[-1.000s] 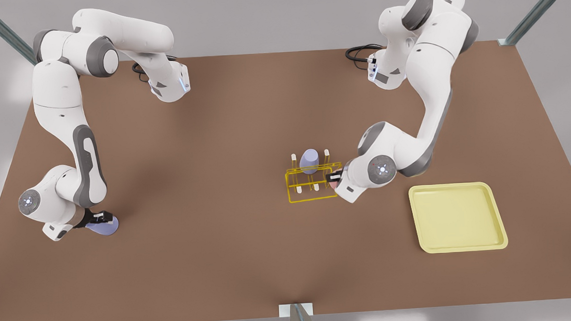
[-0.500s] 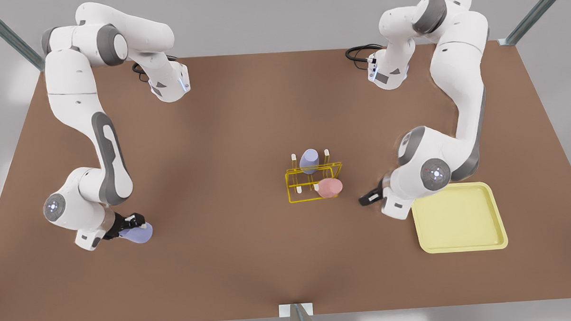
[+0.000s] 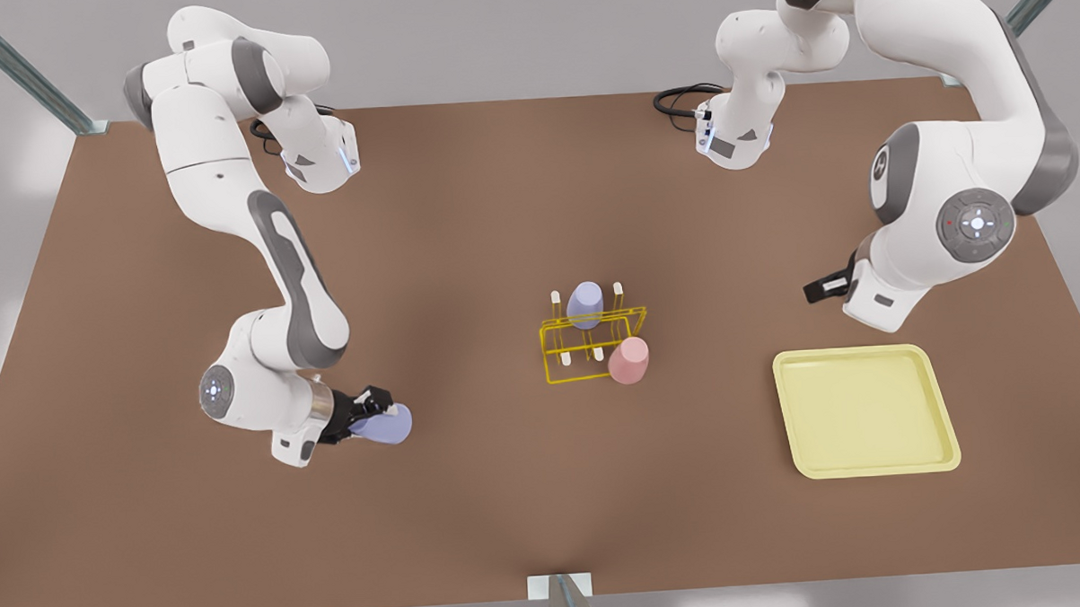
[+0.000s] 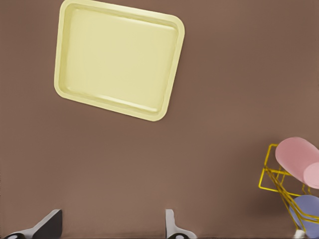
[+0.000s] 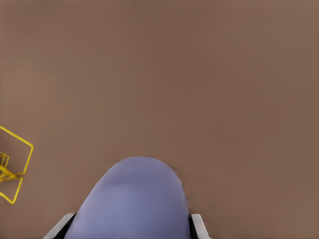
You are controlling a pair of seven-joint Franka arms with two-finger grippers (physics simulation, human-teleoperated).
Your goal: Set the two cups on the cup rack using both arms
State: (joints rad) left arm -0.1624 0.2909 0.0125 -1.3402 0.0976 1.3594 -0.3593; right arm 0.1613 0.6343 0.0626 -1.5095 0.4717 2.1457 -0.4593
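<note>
The right hand (image 3: 375,415) pinches a plain, unmarked, tapered lavender cup (image 3: 384,426); the left hand (image 3: 820,288), fingers spread, hangs empty.

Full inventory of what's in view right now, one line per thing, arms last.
table: one, brown, under everything.
cup rack: one, yellow wire with white-tipped pegs, mid-table.
pink cup: one, pale pink, on the rack's corner nearer the tray.
lavender cup on the rack: one, on the rack's far side.
lavender cup in the gripper: one, held on its side, toward the front view's left.
tray: one, pale yellow, square, toward the front view's right.
right gripper: black, shut on that lavender cup.
left gripper: black, open, empty, raised beyond the tray.
</note>
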